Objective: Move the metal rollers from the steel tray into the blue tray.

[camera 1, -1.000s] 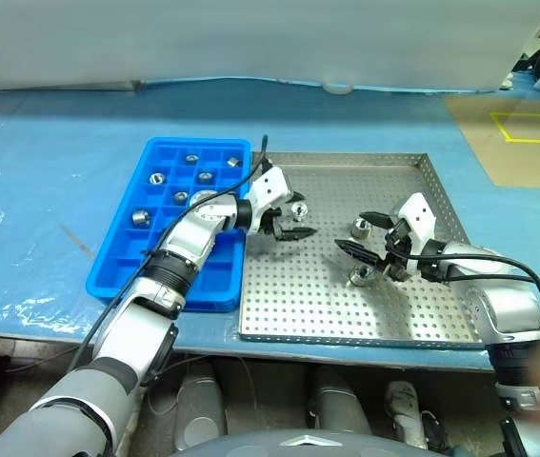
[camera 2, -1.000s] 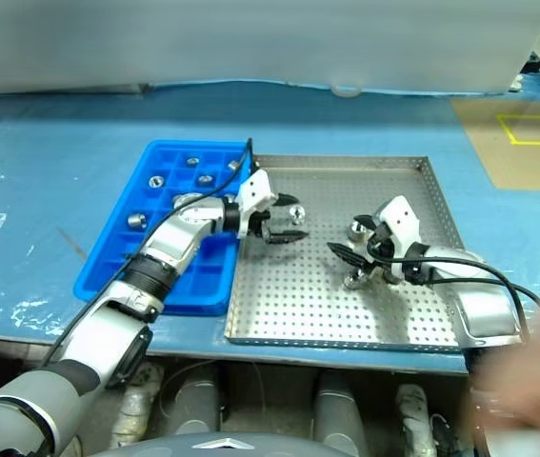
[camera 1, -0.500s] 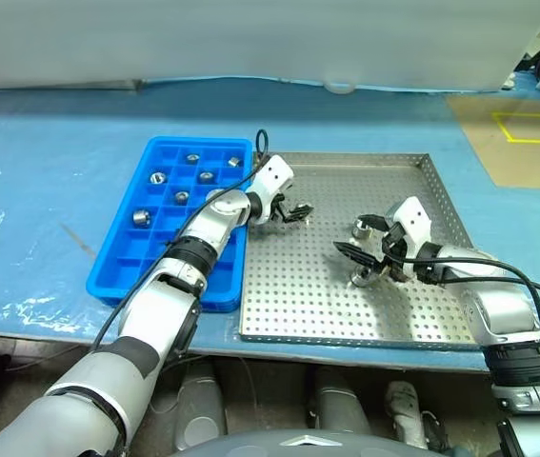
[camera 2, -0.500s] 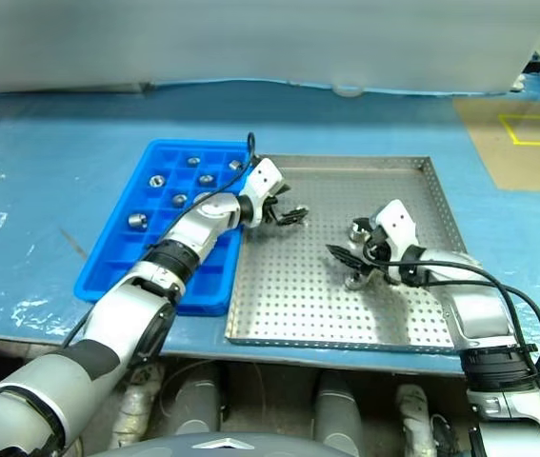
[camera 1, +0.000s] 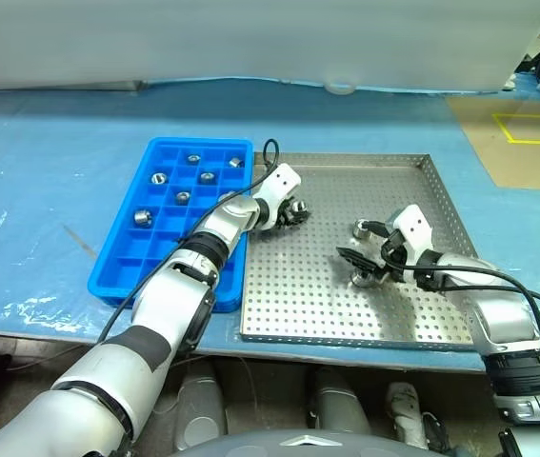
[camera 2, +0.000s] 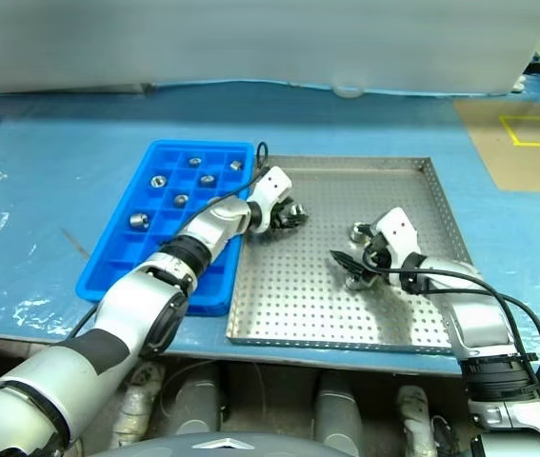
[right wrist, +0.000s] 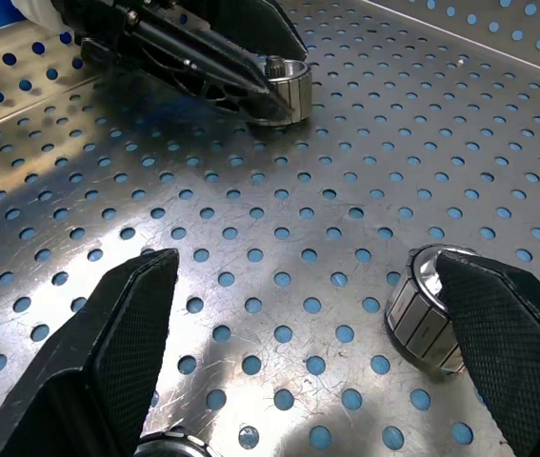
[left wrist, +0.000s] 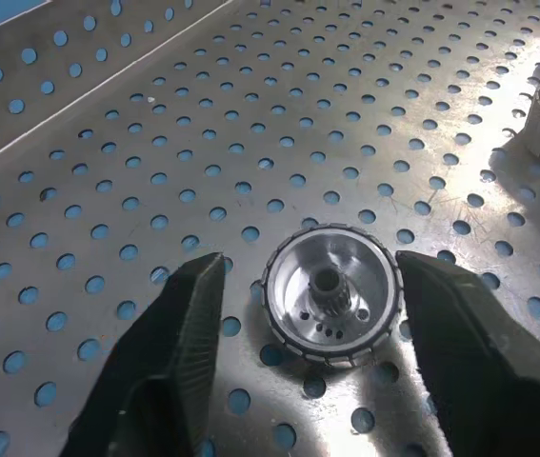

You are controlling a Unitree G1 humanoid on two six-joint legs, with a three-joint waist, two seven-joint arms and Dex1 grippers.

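Shiny silver rollers (left wrist: pixel 332 307), dotted steel tray (camera 1: pixel 346 314), bright blue tray (camera 1: pixel 122 267)

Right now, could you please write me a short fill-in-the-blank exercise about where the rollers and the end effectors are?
1. The left end effector straddles a roller lying on the ____ tray.
2. The rollers already moved sit in the ____ tray.
3. The right end effector stands ____, gripping nothing.
4. Counting rollers in the blue tray gives ____.

Missing words: steel; blue; open; seven
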